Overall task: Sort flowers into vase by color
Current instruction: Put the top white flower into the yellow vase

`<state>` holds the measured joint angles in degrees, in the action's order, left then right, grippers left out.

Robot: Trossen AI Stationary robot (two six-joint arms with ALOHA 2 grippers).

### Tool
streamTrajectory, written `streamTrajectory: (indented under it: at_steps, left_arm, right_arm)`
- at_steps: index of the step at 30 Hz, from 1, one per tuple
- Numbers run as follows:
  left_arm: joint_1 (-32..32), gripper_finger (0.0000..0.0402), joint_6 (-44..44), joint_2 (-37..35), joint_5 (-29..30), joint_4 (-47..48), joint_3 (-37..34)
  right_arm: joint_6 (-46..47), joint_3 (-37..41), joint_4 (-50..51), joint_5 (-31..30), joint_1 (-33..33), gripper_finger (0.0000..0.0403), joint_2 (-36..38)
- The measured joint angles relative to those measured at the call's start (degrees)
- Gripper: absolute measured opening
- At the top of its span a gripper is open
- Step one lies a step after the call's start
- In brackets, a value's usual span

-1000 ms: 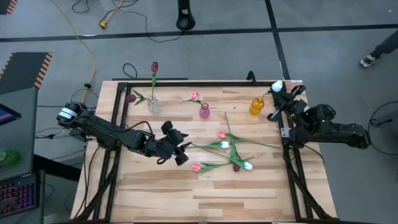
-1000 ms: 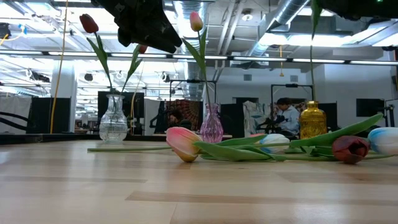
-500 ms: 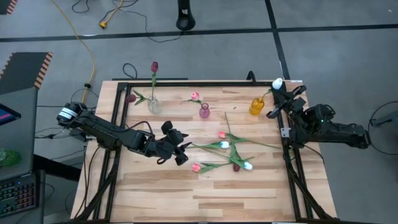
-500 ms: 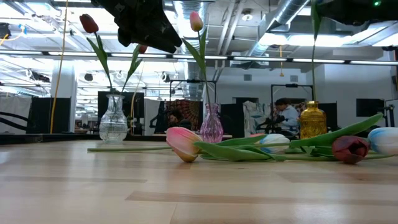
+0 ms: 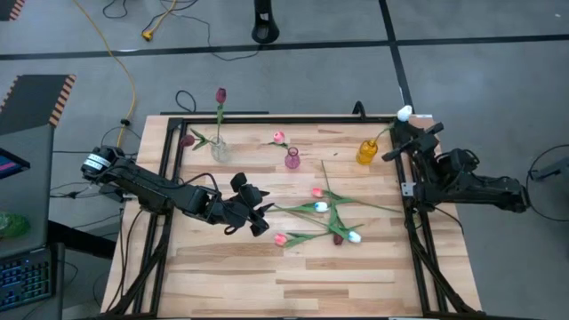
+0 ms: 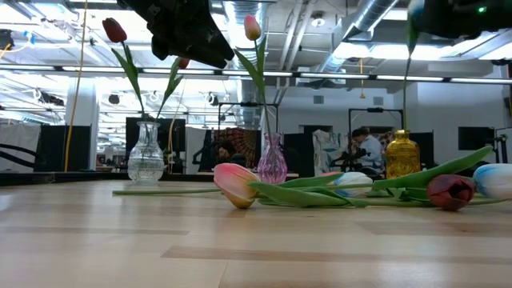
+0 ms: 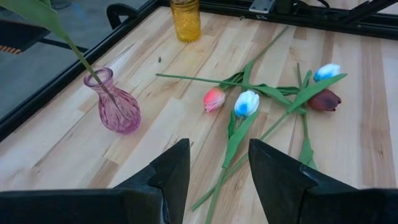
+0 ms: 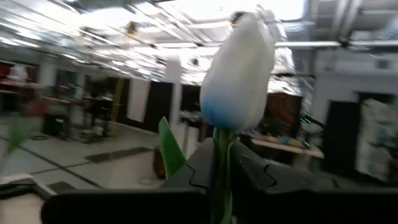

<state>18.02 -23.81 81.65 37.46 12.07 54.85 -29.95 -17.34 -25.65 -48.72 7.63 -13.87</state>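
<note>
My right gripper [image 5: 399, 132] [image 8: 222, 163] is near the table's far right corner, above and right of the yellow vase [image 5: 367, 152] [image 6: 402, 154], shut on a white tulip [image 5: 404, 113] [image 8: 239, 68]. My left gripper [image 5: 259, 219] [image 7: 219, 149] hangs open above the table, left of several loose tulips [image 5: 321, 220] [image 7: 246, 103] that lie flat, pink, white and dark red. A pink tulip [image 5: 278, 137] stands in the purple vase [image 5: 292, 159] [image 7: 114, 104]. A dark red tulip [image 5: 220, 94] stands in the clear vase [image 5: 220, 149] [image 6: 146, 154]. My right gripper pinches the white tulip's green stem [image 8: 221, 149] between its two fingers, just below the head. The head stands above the fingers. In the low view the stem [image 6: 408, 80] slants down to the yellow vase's mouth; whether its end is inside, I cannot tell.
A black frame rail [image 5: 173, 151] borders the wooden table. Another dark red tulip [image 5: 186, 140] hangs by the clear vase at the far left. Bare wood [image 5: 293, 280] fills the near half of the table. People sit in the room behind [image 6: 364, 148].
My right gripper has carried the white tulip a short way toward the table's far right corner; the head now sits over the frame's far rail and the stem leans more. The left arm and the loose flowers have kept still.
</note>
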Motion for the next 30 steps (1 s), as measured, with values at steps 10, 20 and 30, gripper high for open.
streamTrajectory:
  at_steps: [10,20,30]
  left_arm:
    - [0.01,0.0153,0.00,0.00,0.01,-0.01,0.02]
    - [0.00,0.0153,0.00,0.00,0.00,0.00,0.02]
    - [0.02,0.0153,0.00,0.00,-0.01,0.01,0.00]
  right_arm:
    - [2.68,0.00,0.42,-13.33,-2.44,0.0166,0.00]
    - [5.36,0.00,2.09,-25.00,-7.72,0.0244,0.02]
    - [4.02,-3.91,2.05,-34.36,-15.64,0.0249,0.02]
